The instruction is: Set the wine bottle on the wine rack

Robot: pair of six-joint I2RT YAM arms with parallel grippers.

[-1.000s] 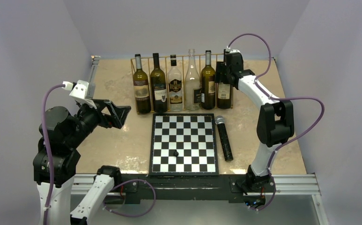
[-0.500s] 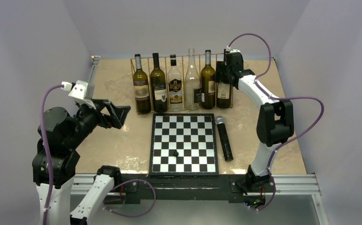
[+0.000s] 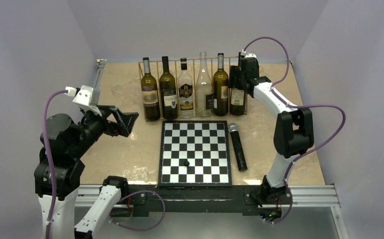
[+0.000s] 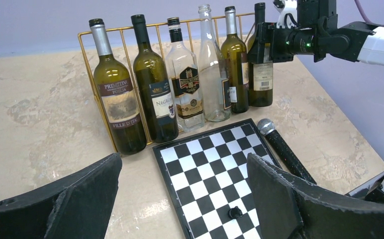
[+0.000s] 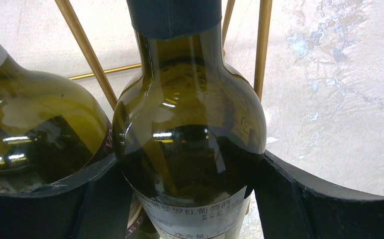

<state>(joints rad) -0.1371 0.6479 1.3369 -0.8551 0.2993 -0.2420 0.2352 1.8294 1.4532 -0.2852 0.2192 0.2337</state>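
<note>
Gold wine rack [image 4: 121, 29], twelve o'clock, holds six bottles [image 3: 186, 92]; my right gripper [image 5: 190, 196] clasps the one-o'clock wine bottle [image 5: 190, 124]; left gripper [image 4: 185, 199] agape, empty.

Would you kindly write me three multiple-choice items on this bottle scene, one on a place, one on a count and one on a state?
1. Where is the right end effector?
A. over the chessboard
B. at the rightmost wine bottle in the wine rack
C. beside the microphone

2. How many bottles stand in the wine rack?
A. four
B. six
C. eight

3. What state is the left end effector in?
A. open and empty
B. closed on a bottle
C. closed on a chess piece

Answers:
1 B, its fingers press that bottle's shoulder from both sides.
2 B, six necks rise along the rack in the top view.
3 A, its fingers stand wide apart with nothing between them.
</note>
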